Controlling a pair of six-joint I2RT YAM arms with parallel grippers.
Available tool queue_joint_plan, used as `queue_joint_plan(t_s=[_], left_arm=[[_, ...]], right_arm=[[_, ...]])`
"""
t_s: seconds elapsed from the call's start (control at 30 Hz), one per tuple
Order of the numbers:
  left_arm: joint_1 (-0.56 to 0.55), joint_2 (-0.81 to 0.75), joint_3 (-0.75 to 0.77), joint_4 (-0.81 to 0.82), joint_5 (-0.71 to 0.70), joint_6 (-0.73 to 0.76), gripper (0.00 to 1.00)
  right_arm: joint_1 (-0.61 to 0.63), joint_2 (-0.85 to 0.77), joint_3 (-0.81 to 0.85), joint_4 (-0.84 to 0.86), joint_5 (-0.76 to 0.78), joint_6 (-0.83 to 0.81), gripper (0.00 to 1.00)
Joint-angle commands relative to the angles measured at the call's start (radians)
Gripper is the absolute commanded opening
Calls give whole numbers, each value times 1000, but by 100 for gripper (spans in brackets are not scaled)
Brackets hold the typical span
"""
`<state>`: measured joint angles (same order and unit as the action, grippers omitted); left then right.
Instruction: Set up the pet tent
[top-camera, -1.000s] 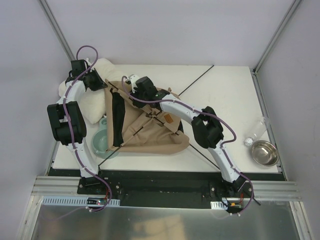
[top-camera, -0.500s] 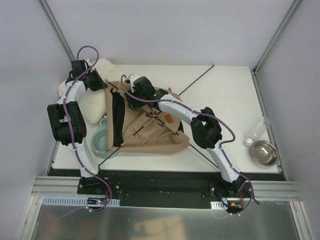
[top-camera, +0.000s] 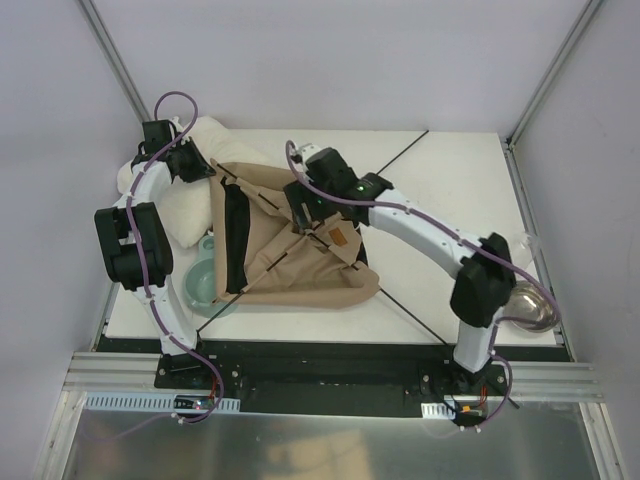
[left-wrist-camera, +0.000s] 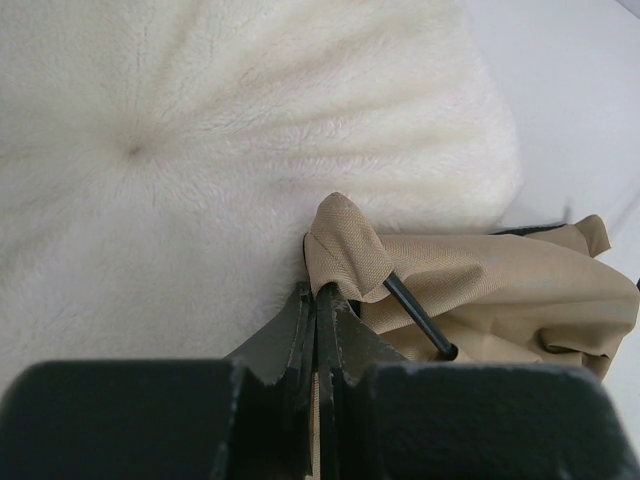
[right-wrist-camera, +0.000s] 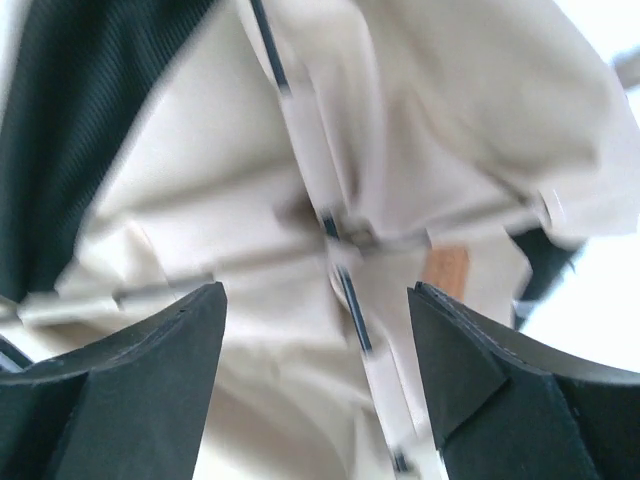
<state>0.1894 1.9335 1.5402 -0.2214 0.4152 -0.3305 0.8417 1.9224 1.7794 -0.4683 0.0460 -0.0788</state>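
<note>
Showing the desk (top-camera: 440, 180) with the pet tent (top-camera: 290, 265) slumped flat just beside the white cushion (top-camera: 185, 210), one corner lapping onto it. Best raised by keeping that corner pinned and lifting slowly at the pole crossing. Lying with long axis running diagonally away from the cushion, black panel (top-camera: 235, 240) along the cushion side. Pinching the corner fabric beside a pole (left-wrist-camera: 415, 318) end with the left tool (left-wrist-camera: 318, 295), pressed together; holding the right tool (right-wrist-camera: 315, 295) spread above the crossing.

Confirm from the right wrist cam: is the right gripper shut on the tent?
No, the right gripper has its jaws spread wide over the pet tent, with nothing pinched between them.
</note>
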Motion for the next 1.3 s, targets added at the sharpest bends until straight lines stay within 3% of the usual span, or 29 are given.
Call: queue_joint_plan(t_s=[0.0,0.3,0.6,0.83,1.17,1.27], left_arm=[[-4,-4,9,25,31,15,0],[-4,5,0,27,46,27,0],[-2,5,3,27,59,25,0],[-2,7,5,27,71,27,0],[-2,9,0,25,68,30,0],[-2,5,-2,27,68,31,0]], right_arm=[[-12,-205,-234,-222,95,7,79],[-45,-516,-635,-357,124,11,74],[-107,-573,-851,-210,84,-36,51],[-108,-576,-949,-87,31,-58,45],[-107,-602,-977,-64,8,-95,43],[-108,-588,-977,-66,9,-88,36]])
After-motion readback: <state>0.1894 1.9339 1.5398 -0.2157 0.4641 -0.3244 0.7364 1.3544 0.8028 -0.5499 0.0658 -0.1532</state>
